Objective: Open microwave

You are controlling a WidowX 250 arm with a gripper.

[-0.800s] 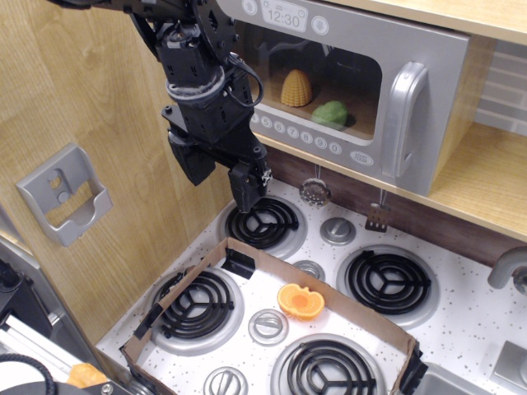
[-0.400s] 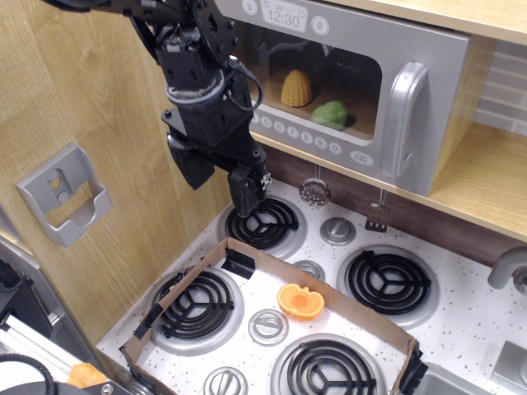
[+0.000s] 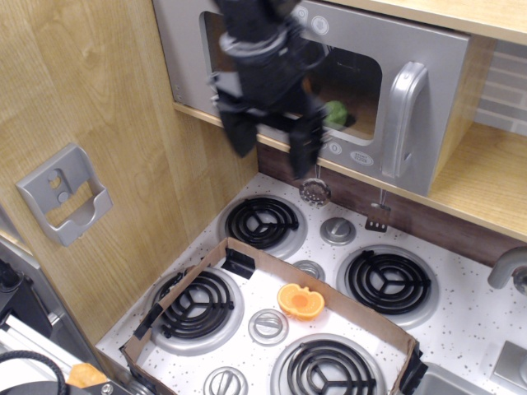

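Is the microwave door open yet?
No, the microwave door sits flush and shut, and the claw is not on its silver handle.

The microwave (image 3: 412, 74) was grey, with a paler silver handle (image 3: 403, 119) and a row of white round buttons (image 3: 346, 151) along its lower edge. Through its clear window a green lump (image 3: 336, 113) showed. In front of the microwave the gripper (image 3: 272, 148) was black and blurred. Below the microwave, the stovetop (image 3: 461, 329) was white with fine dark speckles, its burners (image 3: 387, 281) black coils ringed in silver and its knobs (image 3: 338, 230) silver. On it sat a brown cardboard frame (image 3: 329, 288), and inside that an orange piece (image 3: 300, 301). Left of the microwave, the wall (image 3: 82, 99) was pale wood grain, carrying a light grey bracket (image 3: 62, 193).
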